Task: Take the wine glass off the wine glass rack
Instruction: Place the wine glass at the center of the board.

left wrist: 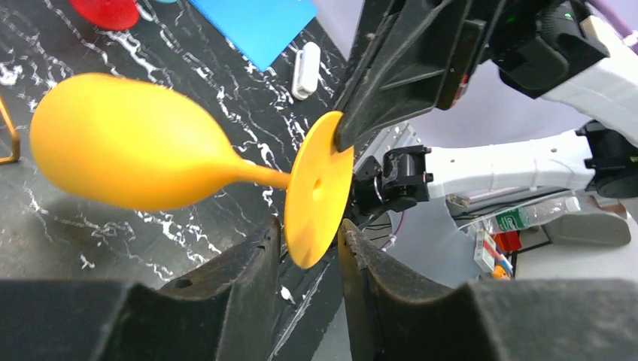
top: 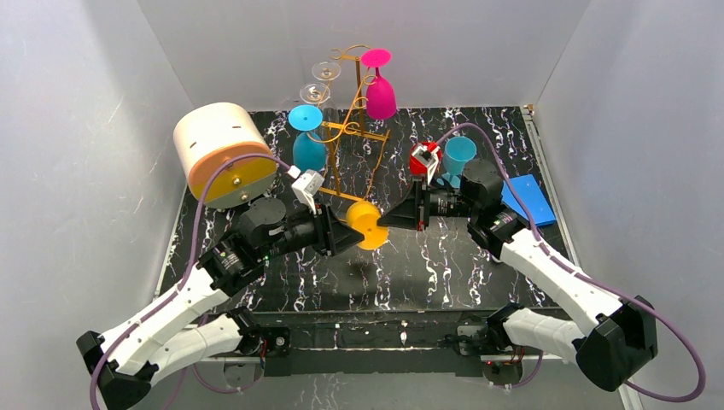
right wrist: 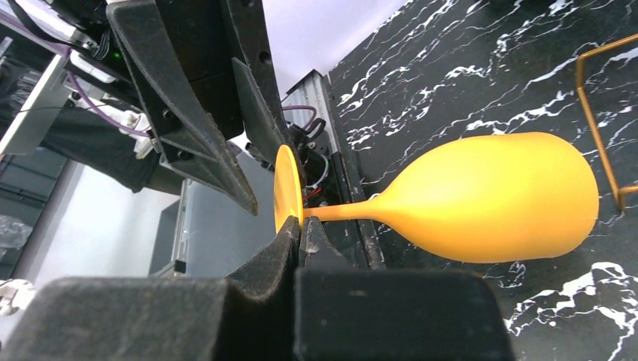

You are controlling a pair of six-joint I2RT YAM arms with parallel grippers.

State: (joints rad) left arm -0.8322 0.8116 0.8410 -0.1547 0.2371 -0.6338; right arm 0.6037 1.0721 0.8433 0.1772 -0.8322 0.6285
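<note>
1. Wine glass (top: 365, 224), yellow, hangs sideways above the table (top: 444, 265), off the wine glass rack (top: 345, 128). Its bowl is just beside the rack's base wire, and its mouth is hidden.
2. Left gripper (left wrist: 308, 226): jaws narrowly apart, straddling the foot; contact unclear.
3. Right gripper (right wrist: 299, 226): pinched on the foot's rim.

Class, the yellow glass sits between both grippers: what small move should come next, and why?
Probably close the left gripper on the foot, then let go with the right one. The right gripper pinches the rim of the glass foot, and the glass hangs clear of the rack.
</note>
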